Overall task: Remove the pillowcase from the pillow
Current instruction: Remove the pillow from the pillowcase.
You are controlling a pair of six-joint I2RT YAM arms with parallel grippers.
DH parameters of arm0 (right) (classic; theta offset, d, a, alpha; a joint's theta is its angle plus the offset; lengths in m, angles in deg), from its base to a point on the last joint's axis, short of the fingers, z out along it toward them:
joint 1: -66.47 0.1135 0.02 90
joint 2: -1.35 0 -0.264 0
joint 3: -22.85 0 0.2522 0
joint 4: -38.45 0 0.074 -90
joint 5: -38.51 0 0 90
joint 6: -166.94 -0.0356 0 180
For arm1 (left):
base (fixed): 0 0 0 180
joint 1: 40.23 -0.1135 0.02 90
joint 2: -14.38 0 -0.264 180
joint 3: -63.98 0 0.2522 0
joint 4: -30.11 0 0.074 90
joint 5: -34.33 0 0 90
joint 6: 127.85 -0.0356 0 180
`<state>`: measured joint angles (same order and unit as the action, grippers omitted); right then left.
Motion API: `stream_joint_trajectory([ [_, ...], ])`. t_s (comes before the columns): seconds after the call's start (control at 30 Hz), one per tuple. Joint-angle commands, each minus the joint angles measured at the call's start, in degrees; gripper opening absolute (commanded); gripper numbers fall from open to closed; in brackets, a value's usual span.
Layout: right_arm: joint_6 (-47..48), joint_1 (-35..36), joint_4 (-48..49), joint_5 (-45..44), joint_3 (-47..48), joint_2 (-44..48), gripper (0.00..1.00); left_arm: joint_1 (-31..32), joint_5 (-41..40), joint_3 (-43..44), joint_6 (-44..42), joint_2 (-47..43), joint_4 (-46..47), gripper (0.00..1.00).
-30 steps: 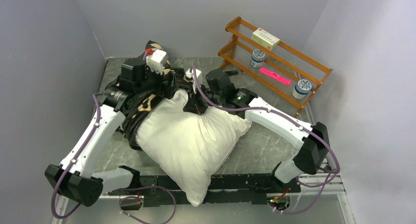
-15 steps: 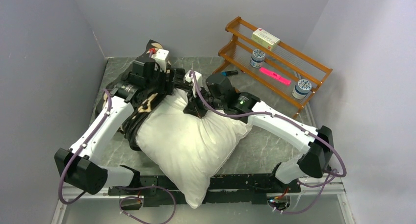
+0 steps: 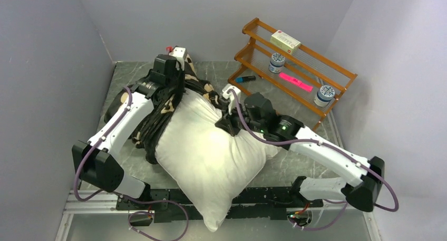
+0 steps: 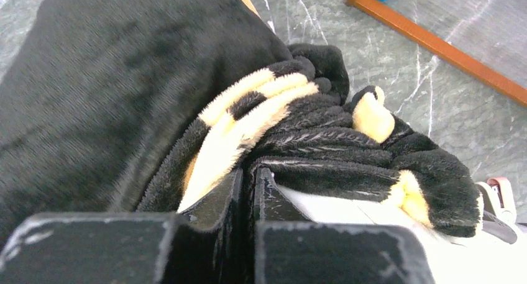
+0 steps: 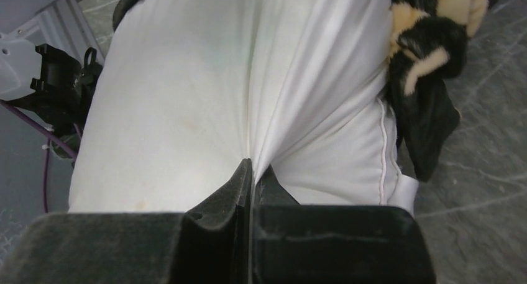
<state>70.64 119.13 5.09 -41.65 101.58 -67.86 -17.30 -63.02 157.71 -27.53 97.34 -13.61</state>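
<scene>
Black tan-flowered pillowcase (image 3: 158, 119), white pillow (image 3: 205, 162)

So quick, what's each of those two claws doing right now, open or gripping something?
Left gripper: closed, pinching the black plush flower-print pillowcase.
Right gripper: closed, pinching a fold of the plump white pillow.

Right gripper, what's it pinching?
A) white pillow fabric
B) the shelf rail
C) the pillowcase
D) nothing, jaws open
A: in the right wrist view the right gripper is shut on a fold of the white pillow, with the pillowcase off to the side.
</scene>
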Motion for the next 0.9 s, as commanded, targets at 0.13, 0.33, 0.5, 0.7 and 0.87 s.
stream_joint_trajectory([
  [0.13,-5.48,1.78,-8.26,-7.80,-5.80,16.54,0.00,-9.21,-9.89,9.25,-0.47,4.81,1.74,0.05],
  [0.33,-7.32,1.69,-8.53,-18.35,-8.15,19.49,0.00,-12.45,-9.88,19.50,0.66,10.46,0.35,0.05],
  [0.5,-8.72,1.52,-8.27,-25.94,-8.99,19.84,0.00,-15.75,-8.56,32.04,1.85,16.83,-3.00,0.05],
  [0.7,-11.11,0.67,-7.56,-31.95,-11.14,21.71,0.00,-18.53,-5.63,38.67,3.08,21.12,-4.17,0.05],
  [0.87,-10.73,-0.63,-6.71,-33.22,-11.19,20.10,0.00,-18.68,2.65,34.48,5.62,20.46,-0.05,0.05],
])
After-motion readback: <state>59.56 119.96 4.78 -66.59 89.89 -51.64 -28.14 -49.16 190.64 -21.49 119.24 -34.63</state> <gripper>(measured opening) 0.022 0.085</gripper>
